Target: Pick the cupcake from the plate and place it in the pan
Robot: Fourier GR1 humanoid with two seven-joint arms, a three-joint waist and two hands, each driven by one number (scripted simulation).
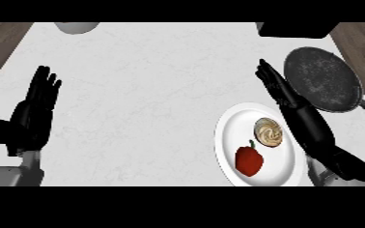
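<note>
I see cupcake [269, 132] on plate [230, 145], beside pepper [249, 161]. Right robot hand [294, 107] wide, empty, between plate and pan [322, 78], seemingly above. Left robot hand [34, 111] wide, resting on worktop [149, 101]. Risk: knocking pepper, tipping cupcake.

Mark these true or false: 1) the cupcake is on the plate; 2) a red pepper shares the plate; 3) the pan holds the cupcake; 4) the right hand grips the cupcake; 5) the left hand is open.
1) True: the cupcake sits on the plate.
2) True: the pepper lies nearer the robot than the cupcake.
3) False: the pan holds nothing.
4) False: the right hand is open, fingers straight, beside the plate and holding nothing.
5) True: the left hand is open at the view's left.
</note>
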